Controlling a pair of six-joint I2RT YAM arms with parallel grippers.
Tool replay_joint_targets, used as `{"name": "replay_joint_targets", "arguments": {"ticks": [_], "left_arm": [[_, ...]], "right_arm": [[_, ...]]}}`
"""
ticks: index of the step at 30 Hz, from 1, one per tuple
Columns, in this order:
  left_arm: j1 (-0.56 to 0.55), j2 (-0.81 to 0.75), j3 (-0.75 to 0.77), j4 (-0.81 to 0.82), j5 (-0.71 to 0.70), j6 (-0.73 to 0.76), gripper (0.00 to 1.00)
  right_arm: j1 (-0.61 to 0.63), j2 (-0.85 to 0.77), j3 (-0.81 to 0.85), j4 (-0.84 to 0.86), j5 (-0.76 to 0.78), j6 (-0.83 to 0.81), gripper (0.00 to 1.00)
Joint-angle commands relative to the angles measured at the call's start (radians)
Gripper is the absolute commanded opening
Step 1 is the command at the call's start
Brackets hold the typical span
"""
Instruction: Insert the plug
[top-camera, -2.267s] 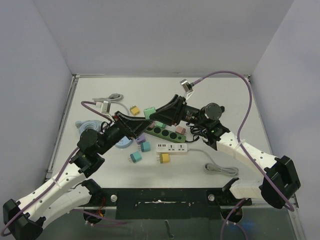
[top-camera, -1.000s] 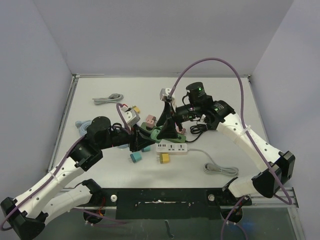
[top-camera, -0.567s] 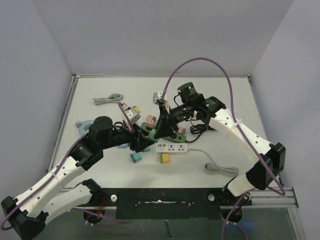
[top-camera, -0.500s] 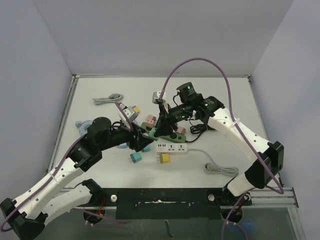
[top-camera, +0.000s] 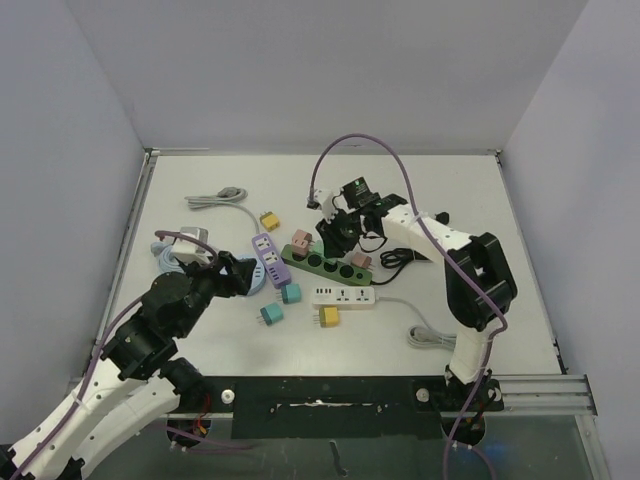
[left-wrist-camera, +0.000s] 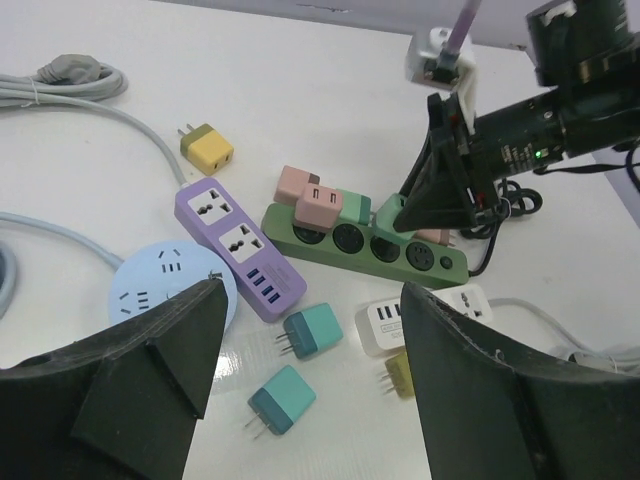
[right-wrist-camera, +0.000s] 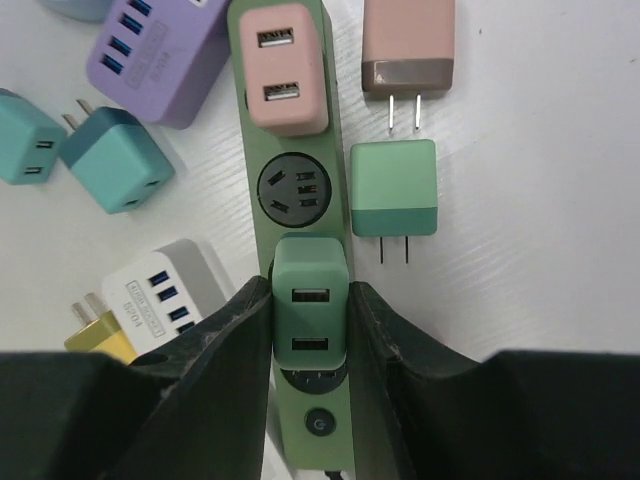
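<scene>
**A:** where's the green plug (right-wrist-camera: 311, 275) to be seen rn?

**B:** lower middle of the right wrist view. It's pinched by the right gripper (right-wrist-camera: 309, 300) and held just above the green power strip (right-wrist-camera: 300, 450), just under the round socket (right-wrist-camera: 294, 190) in that view. It isn't seated yet.

**A:** and the left gripper (left-wrist-camera: 312, 300)?

**B:** spread wide at the bottom of the left wrist view, nothing held.

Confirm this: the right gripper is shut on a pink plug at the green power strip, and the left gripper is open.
Wrong on colour: the right gripper is shut on a green plug, not a pink one, as the right wrist view shows. It is at the green power strip, and the left gripper is open.
</scene>
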Motion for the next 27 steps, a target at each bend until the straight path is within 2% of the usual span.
{"name": "replay_joint_targets", "arguments": {"ticks": [1, 7, 22, 27], "left_arm": [[-0.001, -0.037, -0.01, 0.041, -0.073, -0.029, 0.69], [0.0, -0.037, -0.006, 0.023, -0.079, -0.028, 0.69], [0.001, -0.05, -0.011, 0.016, -0.081, -0.029, 0.69], [0.001, -0.047, -0.012, 0.018, -0.08, -0.029, 0.69]], "right_arm": [[0.021, 0.049, 0.101, 0.056, 0.043, -0.037, 0.03], [0.034, 0.139, 0.182, 0.01, 0.027, -0.063, 0.03], [0.054, 0.219, 0.257, -0.123, 0.001, -0.108, 0.03], [0.055, 0.237, 0.294, -0.213, -0.082, -0.138, 0.04]]}}
